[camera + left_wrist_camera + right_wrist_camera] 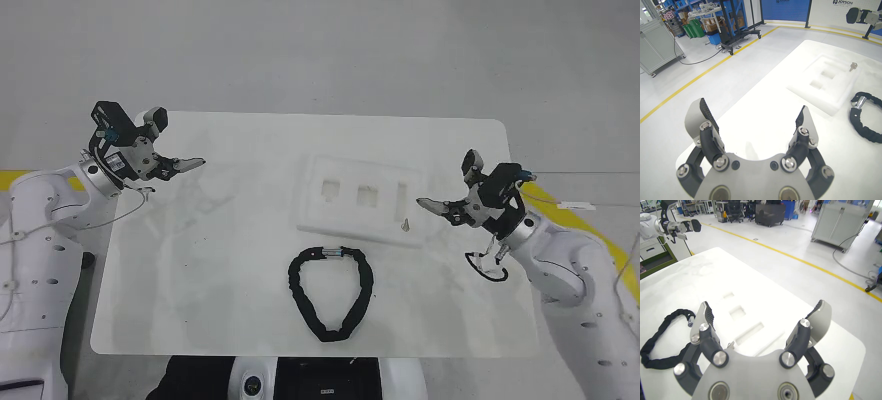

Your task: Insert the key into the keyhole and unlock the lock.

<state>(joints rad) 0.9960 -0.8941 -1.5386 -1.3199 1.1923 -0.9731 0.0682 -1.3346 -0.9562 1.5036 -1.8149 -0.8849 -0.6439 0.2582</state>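
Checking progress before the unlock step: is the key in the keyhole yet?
Out. The key rests on the white foam tray, apart from the chain lock, which lies on the table nearby.

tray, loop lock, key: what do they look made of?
White rectangular tray: looks like moulded or cut foam, matte, with soft rounded edges and blocky recesses; could be another soft plastic.
Black loop lock: wrinkled matte sleeve, probably fabric, over a cable or chain I cannot see; its shiny silver cylinder looks like polished metal.
Small silver key: metal, bright finish.
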